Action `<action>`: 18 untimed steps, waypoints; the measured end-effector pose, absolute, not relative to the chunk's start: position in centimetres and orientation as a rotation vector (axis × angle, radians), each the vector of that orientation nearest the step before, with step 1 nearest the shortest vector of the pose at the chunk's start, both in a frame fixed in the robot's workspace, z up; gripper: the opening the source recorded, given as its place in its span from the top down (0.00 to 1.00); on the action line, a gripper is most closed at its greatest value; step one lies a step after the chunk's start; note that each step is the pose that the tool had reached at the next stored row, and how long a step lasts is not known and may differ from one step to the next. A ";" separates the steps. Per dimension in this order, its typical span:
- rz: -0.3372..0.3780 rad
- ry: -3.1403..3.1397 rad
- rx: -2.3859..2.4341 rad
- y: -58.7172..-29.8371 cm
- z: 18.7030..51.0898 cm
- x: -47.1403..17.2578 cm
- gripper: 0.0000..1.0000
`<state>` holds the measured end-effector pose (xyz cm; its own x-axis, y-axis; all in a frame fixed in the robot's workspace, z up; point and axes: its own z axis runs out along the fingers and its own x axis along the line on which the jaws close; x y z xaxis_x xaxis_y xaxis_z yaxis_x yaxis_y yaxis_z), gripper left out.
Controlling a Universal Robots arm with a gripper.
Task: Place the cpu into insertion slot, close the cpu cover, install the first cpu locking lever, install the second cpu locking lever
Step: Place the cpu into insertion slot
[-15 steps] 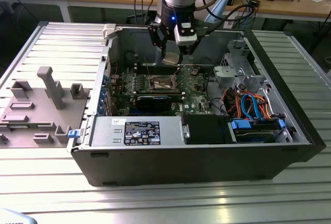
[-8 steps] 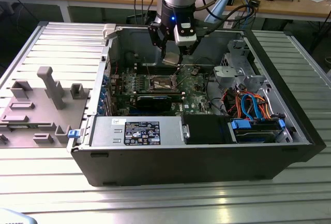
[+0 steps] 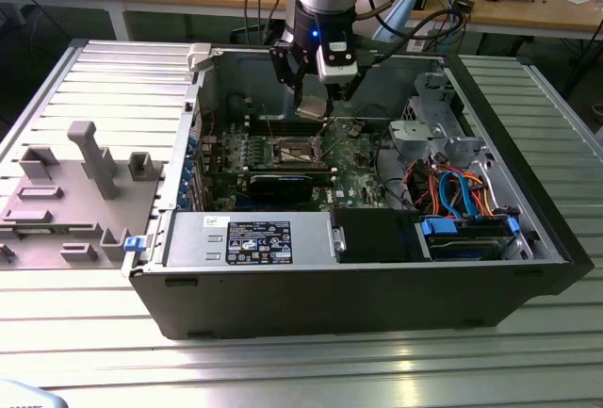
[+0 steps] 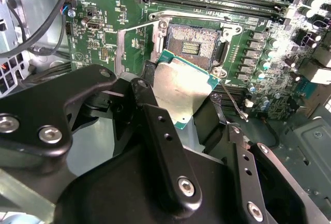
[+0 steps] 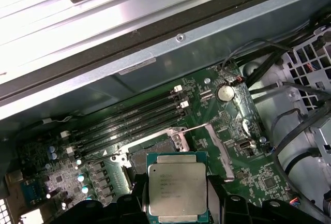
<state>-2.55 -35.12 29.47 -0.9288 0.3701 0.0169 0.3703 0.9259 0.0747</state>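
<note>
Computer case (image 3: 377, 285): laid open across the centre of the exterior view.
Motherboard (image 3: 363, 158): seen green inside the case, at centre frame.
Gripper (image 3: 316, 97): hung above the board, upper centre of the exterior view; its fingers (image 4: 155, 125) are pinched on opposite edges of the cpu (image 4: 181, 92).
Cpu cover (image 4: 120, 53): judged swung aside, off the socket.
Insertion slot (image 4: 192, 45): uncovered and unfilled, contacts exposed.
Cpu: held clear above the slot, apparently tilted.
Step in hand: the first, placing the cpu, is judged under way; cover and levers are not yet dealt with.
Demand: the chip must be brought level and square to the slot's rim, since a skewed seating could harm the contacts.
Views compared: the gap over the slot is given by the second wrist view; the chip's top face and the memory slots (image 5: 129, 120) by the first wrist view.
</note>
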 end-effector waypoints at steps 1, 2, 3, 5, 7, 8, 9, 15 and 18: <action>-0.120 -3.080 -0.594 -35.1 29.5 -2.6 0.45; -0.120 -3.080 -0.596 -35.1 29.5 -2.5 0.45; -0.120 -3.080 -0.598 -35.1 29.5 -2.5 0.45; -0.120 -3.079 -0.601 -35.1 29.5 -2.5 0.45; -0.119 -3.078 -0.606 -35.1 29.4 -2.6 0.45; -0.119 -3.078 -0.608 -35.1 29.4 -2.5 0.45; -0.119 -3.078 -0.610 -35.1 29.4 -2.5 0.45; -0.119 -3.076 -0.622 -35.1 29.4 -2.5 0.45; -0.118 -3.075 -0.626 -35.1 29.4 -2.6 0.45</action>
